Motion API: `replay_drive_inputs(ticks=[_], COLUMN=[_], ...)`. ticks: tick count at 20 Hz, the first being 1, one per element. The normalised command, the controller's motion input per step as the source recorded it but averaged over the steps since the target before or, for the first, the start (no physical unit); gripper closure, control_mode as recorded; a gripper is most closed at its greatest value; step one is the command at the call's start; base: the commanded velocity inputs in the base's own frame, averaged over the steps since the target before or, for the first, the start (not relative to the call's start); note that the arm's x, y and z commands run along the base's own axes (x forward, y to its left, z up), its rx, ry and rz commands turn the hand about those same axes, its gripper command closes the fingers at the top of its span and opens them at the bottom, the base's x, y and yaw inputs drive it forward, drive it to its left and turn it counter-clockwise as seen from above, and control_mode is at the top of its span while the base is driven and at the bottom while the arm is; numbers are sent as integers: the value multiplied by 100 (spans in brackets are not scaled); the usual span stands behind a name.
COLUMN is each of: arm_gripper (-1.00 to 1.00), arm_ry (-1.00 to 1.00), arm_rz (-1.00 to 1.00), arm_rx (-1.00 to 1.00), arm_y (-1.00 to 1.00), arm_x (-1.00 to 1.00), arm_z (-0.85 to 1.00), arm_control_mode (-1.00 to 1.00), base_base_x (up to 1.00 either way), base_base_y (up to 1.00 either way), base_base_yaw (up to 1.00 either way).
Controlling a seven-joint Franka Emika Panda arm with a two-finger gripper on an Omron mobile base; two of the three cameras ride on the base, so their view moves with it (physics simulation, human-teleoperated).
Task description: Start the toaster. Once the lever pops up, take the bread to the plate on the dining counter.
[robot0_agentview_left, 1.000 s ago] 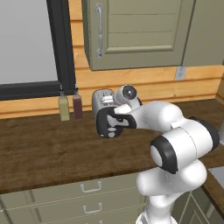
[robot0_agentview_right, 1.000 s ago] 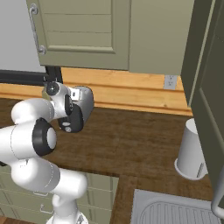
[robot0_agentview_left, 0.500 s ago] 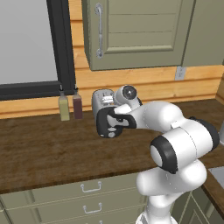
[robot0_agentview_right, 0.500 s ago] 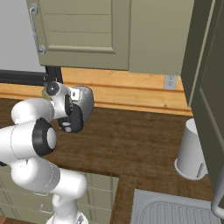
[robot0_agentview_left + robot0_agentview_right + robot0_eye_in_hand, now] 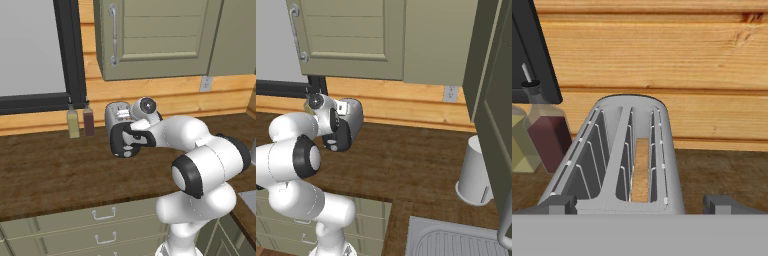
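— What can't you make out from here?

— On my left base feed the arm's hand covers part of the toaster (image 5: 116, 113); I can't pick out its lever. The gripper (image 5: 640, 204) shows me just two finger stubs (image 5: 558, 205), cut off at the bottom of the hand feed.

— And the bread?

— The bread (image 5: 641, 170) sits deep in a slot; I see one narrow face. The left bottle (image 5: 521, 145) runs off the frame edge.

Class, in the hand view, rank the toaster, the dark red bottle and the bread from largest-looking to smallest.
1. toaster, nearest the camera
2. dark red bottle
3. bread, largely sunk in its slot
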Motion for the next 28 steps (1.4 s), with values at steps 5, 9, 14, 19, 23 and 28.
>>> replay_drive_inputs(ticks=[5, 9, 14, 19, 23, 28], arm_gripper=[-100, -100, -100, -100, -100, -100], arm_ry=[0, 0, 0, 0, 0, 0], arm_rz=[0, 0, 0, 0, 0, 0], arm_rx=[0, 0, 0, 0, 0, 0], arm_y=[0, 0, 0, 0, 0, 0], arm_x=[0, 0, 0, 0, 0, 0], arm_z=[0, 0, 0, 0, 0, 0], arm_control_mode=[-100, -100, -100, -100, -100, -100], base_base_x=[0, 0, 0, 0, 0, 0], base_base_y=[0, 0, 0, 0, 0, 0], base_base_yaw=[0, 0, 0, 0, 0, 0])
